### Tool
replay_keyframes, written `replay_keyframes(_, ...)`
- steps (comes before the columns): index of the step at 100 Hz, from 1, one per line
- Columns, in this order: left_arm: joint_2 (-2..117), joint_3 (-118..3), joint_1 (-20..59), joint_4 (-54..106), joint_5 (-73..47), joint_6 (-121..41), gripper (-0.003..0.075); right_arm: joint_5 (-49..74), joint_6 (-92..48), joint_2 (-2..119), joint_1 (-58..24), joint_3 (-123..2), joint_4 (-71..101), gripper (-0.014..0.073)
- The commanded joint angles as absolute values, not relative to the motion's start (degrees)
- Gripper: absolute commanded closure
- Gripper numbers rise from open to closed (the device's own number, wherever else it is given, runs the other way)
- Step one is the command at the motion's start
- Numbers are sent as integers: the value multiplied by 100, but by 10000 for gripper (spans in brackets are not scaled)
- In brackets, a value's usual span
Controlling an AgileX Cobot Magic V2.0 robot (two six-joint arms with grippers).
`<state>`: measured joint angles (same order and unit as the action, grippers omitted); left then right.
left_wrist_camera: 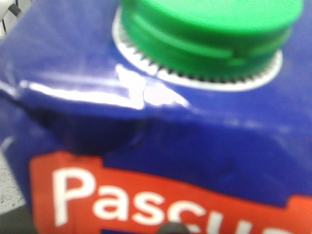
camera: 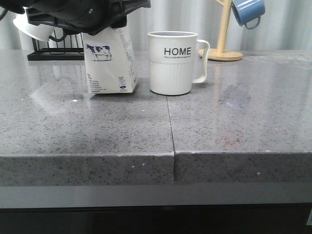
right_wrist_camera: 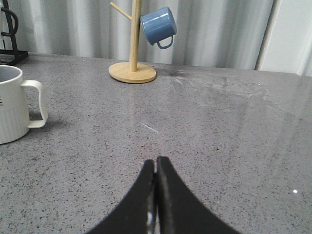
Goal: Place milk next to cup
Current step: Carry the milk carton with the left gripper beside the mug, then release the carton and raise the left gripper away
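Note:
The milk [camera: 109, 63] is a white carton with a cow picture. It leans on the grey counter just left of the cup [camera: 173, 63], a small gap between them. The cup is a white ribbed mug marked "HOME", handle to the right. My left gripper [camera: 105, 24] is down over the carton's top and holds it tilted; its fingers are hidden. In the left wrist view the carton's dark blue top [left_wrist_camera: 204, 126] and green cap [left_wrist_camera: 209, 24] fill the frame. My right gripper [right_wrist_camera: 156, 163] is shut and empty, high over the counter to the right of the cup [right_wrist_camera: 9, 105].
A wooden mug tree [camera: 224, 48] with a blue mug [camera: 248, 10] stands behind the cup at the back right. A black wire rack [camera: 53, 51] and a white mug [camera: 31, 27] are at the back left. A seam [camera: 170, 126] crosses the counter.

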<state>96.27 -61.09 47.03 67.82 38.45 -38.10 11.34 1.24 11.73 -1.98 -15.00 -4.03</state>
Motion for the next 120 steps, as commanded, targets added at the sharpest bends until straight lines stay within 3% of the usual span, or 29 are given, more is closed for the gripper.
replay_keyframes(1,9264,-6426,4759,6209,4540,-3832,422,702,114,1222,-181,-1653,-449,713)
replay_keyframes(18,9264,-6334,4759,6237,4228,-3840,245,702,114,1222,-181,-1653,-449,713)
replay_keyframes(37,9253,-6215,4759,6326,3888,-3840,148,702,114,1222,-181,-1653,-449,713)
replay_keyframes(96,7951,-5039,4819,6215,2872,-3840,143,702,114,1222,-181,-1653,-449,713)
replay_keyframes(120,6855,-4403,4207,5311,2491,-3662,143,702,114,1222,-181,-1653,-449,713)
